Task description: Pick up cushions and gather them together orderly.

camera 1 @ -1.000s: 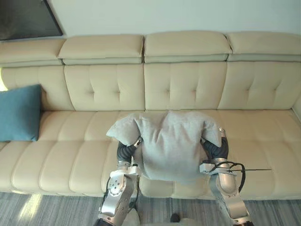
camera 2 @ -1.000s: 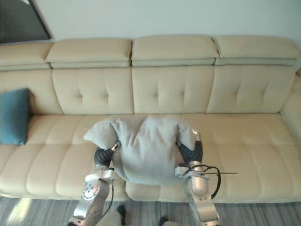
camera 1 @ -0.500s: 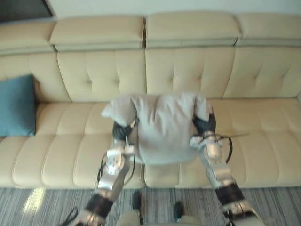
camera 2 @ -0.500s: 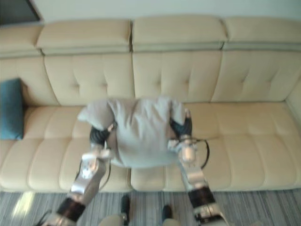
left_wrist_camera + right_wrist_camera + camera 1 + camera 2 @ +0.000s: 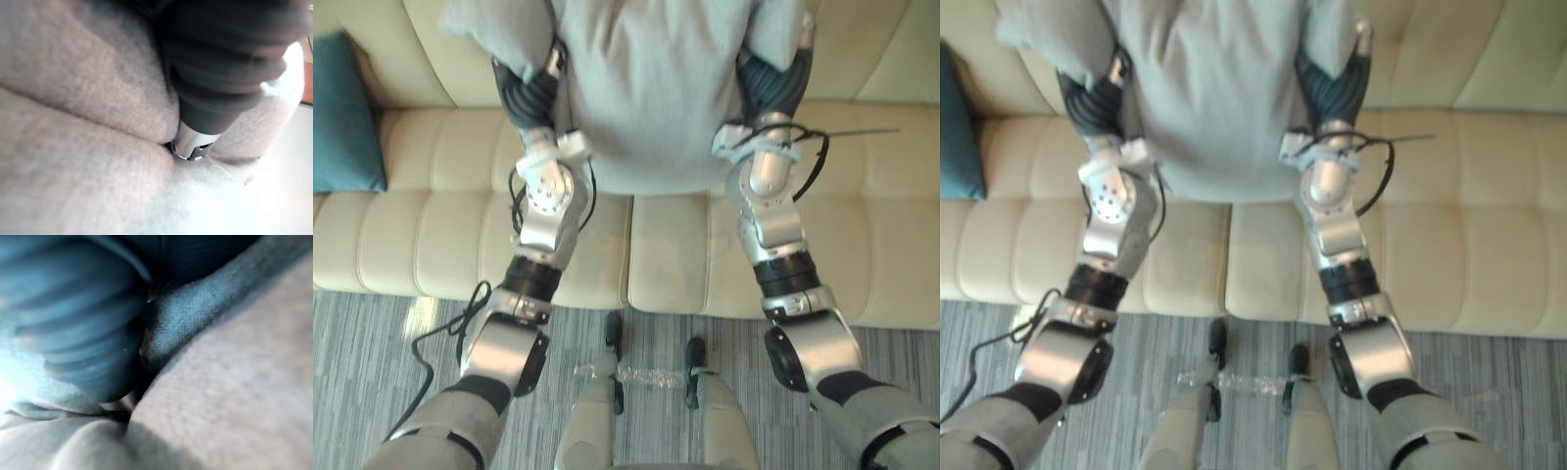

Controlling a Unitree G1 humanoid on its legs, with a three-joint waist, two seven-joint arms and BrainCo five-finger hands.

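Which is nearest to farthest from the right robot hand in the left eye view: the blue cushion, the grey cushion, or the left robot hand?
1. Grey cushion, pressed against the right robot hand.
2. Left robot hand, on the cushion's other side.
3. Blue cushion, far left on the sofa.

**Soft, even light on the sofa**

Even light falls across the sofa (image 5: 666, 245), with no hard shadows. The grey cushion (image 5: 656, 88) throws only a faint shade on the seat just below it. A pale bright patch lies on the floor (image 5: 419, 315) by the sofa's front. In the left wrist view the grey cushion's folds are softly shaded, with white glare past its edge.
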